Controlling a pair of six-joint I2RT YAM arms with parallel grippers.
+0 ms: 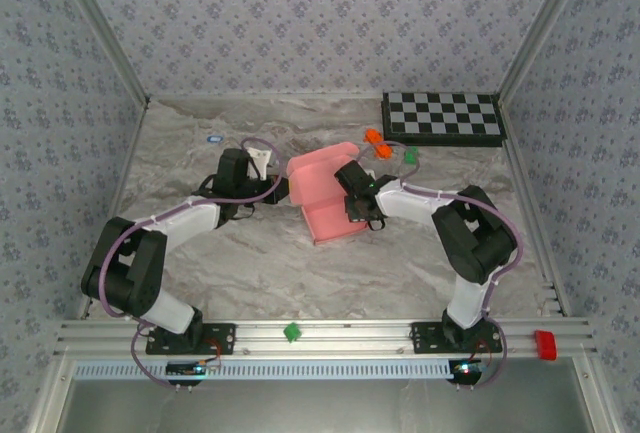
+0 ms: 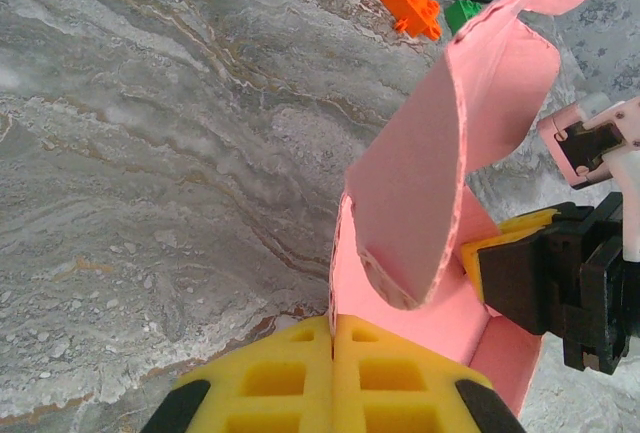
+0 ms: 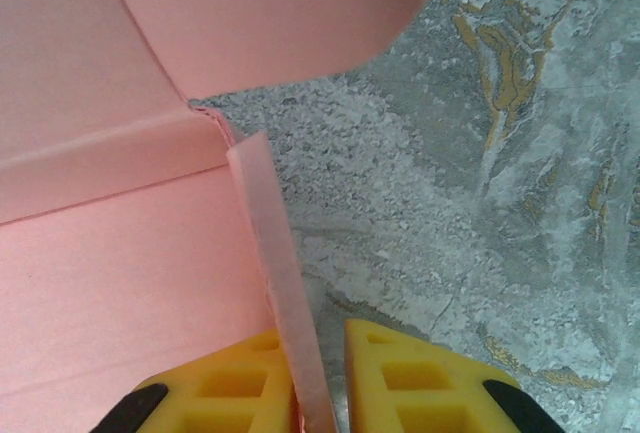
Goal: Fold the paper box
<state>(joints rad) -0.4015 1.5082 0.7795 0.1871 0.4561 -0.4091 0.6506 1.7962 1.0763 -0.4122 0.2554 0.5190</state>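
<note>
Paper box [image 1: 315, 193] is lying mid-frame in the top view, with its long axis running top to bottom. Left gripper [image 2: 333, 338] is pinching its frame-left wall, while right gripper [image 3: 320, 353] has its frame-right wall between its still open fingers.

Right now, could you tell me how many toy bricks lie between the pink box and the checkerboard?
2: an orange brick and, right of it, a green brick; the raised flap of the paper box may hide more.
</note>
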